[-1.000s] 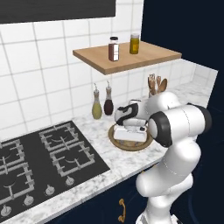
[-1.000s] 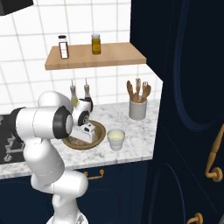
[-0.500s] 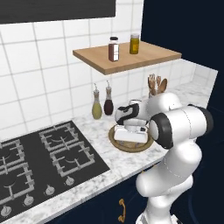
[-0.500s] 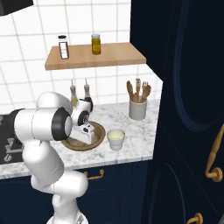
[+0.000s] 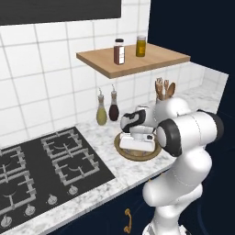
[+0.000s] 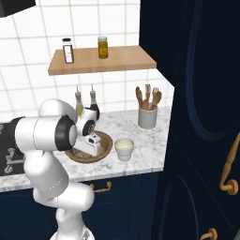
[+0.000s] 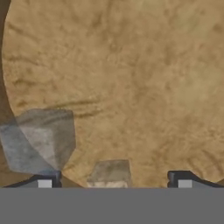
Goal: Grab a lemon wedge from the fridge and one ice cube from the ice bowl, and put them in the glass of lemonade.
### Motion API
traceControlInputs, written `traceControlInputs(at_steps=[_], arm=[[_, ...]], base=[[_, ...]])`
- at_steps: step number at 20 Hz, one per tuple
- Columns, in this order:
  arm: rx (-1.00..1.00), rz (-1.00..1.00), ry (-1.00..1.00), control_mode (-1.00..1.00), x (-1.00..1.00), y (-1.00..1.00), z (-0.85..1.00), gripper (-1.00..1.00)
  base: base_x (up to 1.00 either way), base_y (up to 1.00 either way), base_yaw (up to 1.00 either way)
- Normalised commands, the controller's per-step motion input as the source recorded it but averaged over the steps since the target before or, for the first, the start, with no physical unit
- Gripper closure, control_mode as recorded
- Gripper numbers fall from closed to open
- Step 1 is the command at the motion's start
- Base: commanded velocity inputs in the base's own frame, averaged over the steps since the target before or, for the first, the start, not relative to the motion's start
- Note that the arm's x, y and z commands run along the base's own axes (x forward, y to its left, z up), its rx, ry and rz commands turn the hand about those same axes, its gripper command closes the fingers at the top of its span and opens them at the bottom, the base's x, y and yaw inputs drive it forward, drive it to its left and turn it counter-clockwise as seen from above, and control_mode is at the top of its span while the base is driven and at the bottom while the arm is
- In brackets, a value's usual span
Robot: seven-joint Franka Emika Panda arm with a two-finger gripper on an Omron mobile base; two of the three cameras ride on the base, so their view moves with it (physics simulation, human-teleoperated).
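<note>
Mottled brown ice bowl (image 7: 131, 78), pale grey ice cube (image 7: 39, 142) (translucent)

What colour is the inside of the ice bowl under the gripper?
Mottled tan-brown wood: the ice bowl shows it best in the hand view.

Two jars (image 5: 119, 51) on the shelf (image 5: 151, 57) — two bottles (image 5: 102, 114) below. One ice bowl (image 6: 105, 149), one glass of lemonade (image 6: 124, 149) — two ice cubes (image 7: 39, 140).

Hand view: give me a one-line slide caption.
Open pincer low inside the ice bowl, one ice cube between its tips, another beside.
</note>
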Motion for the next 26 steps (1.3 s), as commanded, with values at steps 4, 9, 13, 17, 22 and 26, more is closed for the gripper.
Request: traceControlInputs(at_steps=[4, 9, 13, 17, 22, 26], arm=[[0.0, 0.0, 0.08, -1.0, 0.0, 0.0, -0.58, -1.0], [0.02, 0.0, 0.08, -1.0, 0.0, 0.0, -0.46, -1.0], [0.02, 0.0, 0.09, -1.0, 0.0, 0.0, -0.34, 1.0], [0.01, 0.0, 0.09, -1.0, 0.0, 0.0, -0.16, 1.0], [0.0, 0.0, 0.05, -1.0, 0.0, 0.0, -0.05, 1.0], [0.0, 0.0, 0.02, -1.0, -0.01, 0.0, 0.0, 1.0]], base=[[0.0, 0.0, 0.0], [0.0, 0.0, 0.0], [0.0, 0.0, 0.0], [0.0, 0.0, 0.0], [0.0, 0.0, 0.0], [0.0, 0.0, 0.0]])
